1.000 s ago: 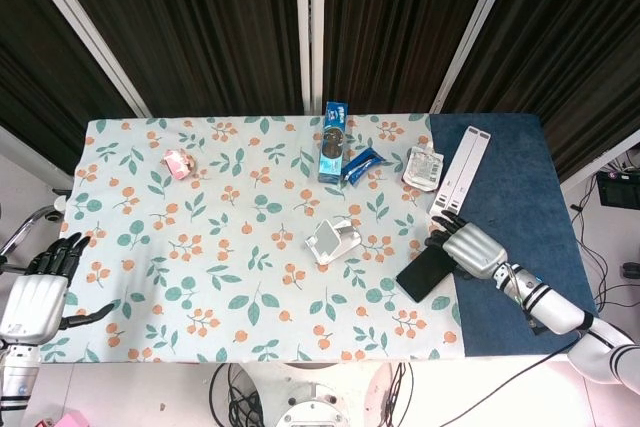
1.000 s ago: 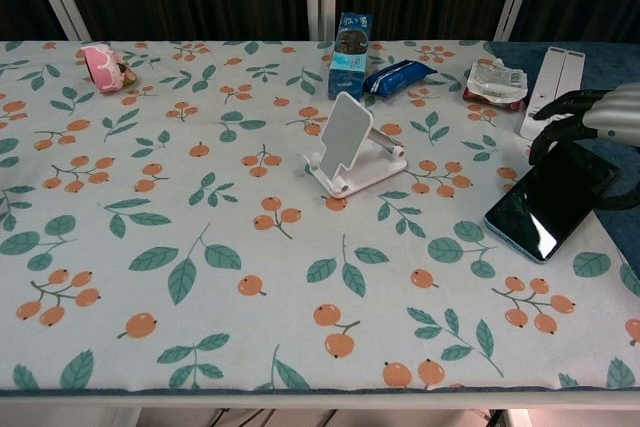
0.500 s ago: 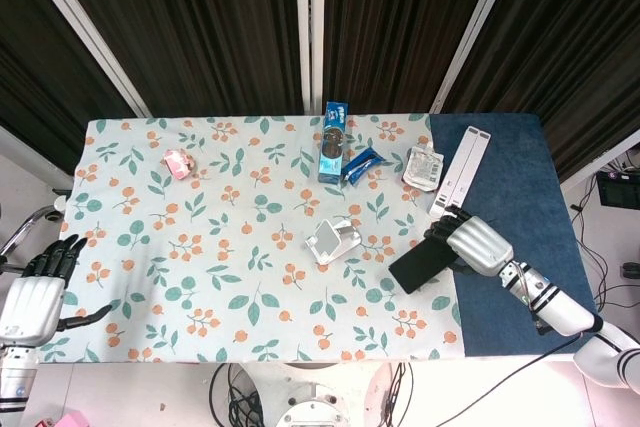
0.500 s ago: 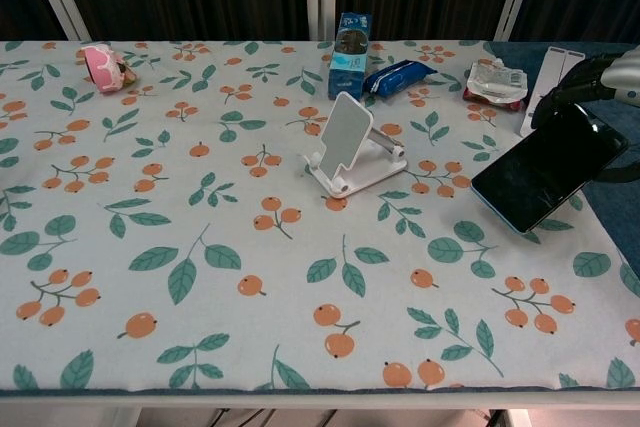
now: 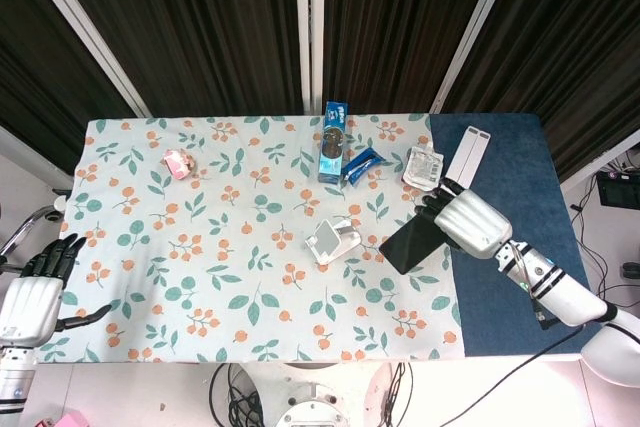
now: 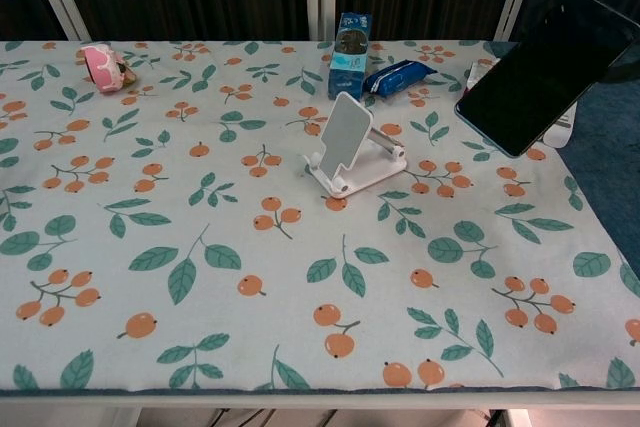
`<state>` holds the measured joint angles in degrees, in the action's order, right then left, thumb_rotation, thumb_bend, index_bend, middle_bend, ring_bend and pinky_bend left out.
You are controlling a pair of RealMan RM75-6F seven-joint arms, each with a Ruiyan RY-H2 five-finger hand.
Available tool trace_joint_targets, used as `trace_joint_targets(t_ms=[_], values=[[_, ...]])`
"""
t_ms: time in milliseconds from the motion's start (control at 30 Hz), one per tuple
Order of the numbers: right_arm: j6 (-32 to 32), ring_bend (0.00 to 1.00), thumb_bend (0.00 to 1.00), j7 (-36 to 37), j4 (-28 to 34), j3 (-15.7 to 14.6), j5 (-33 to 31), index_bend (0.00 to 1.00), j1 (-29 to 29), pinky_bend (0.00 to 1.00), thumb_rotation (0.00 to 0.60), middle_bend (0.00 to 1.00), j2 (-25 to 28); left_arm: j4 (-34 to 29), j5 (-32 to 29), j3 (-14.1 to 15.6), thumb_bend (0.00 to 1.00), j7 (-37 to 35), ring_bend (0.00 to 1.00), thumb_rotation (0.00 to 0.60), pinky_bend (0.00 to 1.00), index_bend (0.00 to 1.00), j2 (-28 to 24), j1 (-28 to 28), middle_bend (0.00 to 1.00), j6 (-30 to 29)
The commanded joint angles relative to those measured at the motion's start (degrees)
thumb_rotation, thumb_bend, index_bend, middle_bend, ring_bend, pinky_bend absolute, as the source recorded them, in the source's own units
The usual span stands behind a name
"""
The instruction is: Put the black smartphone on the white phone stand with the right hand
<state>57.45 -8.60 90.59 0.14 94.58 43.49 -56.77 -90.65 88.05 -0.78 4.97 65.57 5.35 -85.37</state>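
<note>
Since 1 s ago the phone (image 6: 540,72) has been lifted off the counter (image 5: 200,277) and carried toward the stand (image 6: 350,152). It is clamped in the right hand (image 5: 468,224), tilted, right of the stand; placement remains. The left hand (image 5: 35,292) is held open, idle.

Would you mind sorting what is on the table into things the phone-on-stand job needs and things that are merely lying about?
Needed for the job:
- black smartphone, lifted off the table
- white phone stand
- right hand, holding the phone

Just lying about:
- blue box
- blue packet
- pink item
- white pouch
- white strip
- left hand, idle
</note>
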Motion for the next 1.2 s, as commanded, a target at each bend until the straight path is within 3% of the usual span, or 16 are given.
trace_joint_targets(t_ms=[33, 233, 467, 700, 1000, 1200], values=[[-13.4, 0.55, 0.2, -18.9, 12.9, 6.7, -13.5, 0.78, 7.5, 0.21, 0.6, 0.57, 8.8, 0.3, 0.2, 0.1, 0.02, -0.5, 0.08, 0.389, 0.21, 0.06, 0.1, -0.2, 0.05, -0.2], [-18.8, 0.55, 0.2, -39.4, 19.5, 8.5, -31.9, 0.77, 15.8, 0.21, 0.6, 0.57, 8.9, 0.5, 0.5, 0.5, 0.02, -1.5, 0.08, 0.385, 0.21, 0.06, 0.1, -0.5, 0.05, -0.4], [-12.3, 0.55, 0.2, -58.4, 24.3, 5.3, -53.4, 0.77, 27.3, 0.21, 0.6, 0.57, 3.6, 0.3, 1.0, 0.7, 0.02, -1.8, 0.08, 0.39, 0.21, 0.06, -0.2, -0.7, 0.05, -0.9], [-5.5, 0.55, 0.2, -66.5, 25.8, 3.7, -66.0, 0.78, 35.7, 0.22, 0.6, 0.57, -2.0, 0.3, 0.9, 0.7, 0.02, -2.3, 0.08, 0.388, 0.21, 0.06, -0.3, -0.9, 0.05, -0.8], [4.8, 0.55, 0.2, -75.7, 26.5, 1.1, -76.9, 0.78, 43.4, 0.24, 0.6, 0.57, -10.0, 0.6, 1.7, 0.9, 0.02, -2.6, 0.08, 0.388, 0.21, 0.06, -0.4, -1.0, 0.05, -1.3], [12.0, 0.55, 0.2, -79.9, 27.0, 1.1, -82.2, 0.79, 46.5, 0.24, 0.6, 0.57, -14.8, 1.6, 1.5, 1.2, 0.02, -3.8, 0.08, 0.39, 0.21, 0.06, -0.3, -1.3, 0.05, -1.2]])
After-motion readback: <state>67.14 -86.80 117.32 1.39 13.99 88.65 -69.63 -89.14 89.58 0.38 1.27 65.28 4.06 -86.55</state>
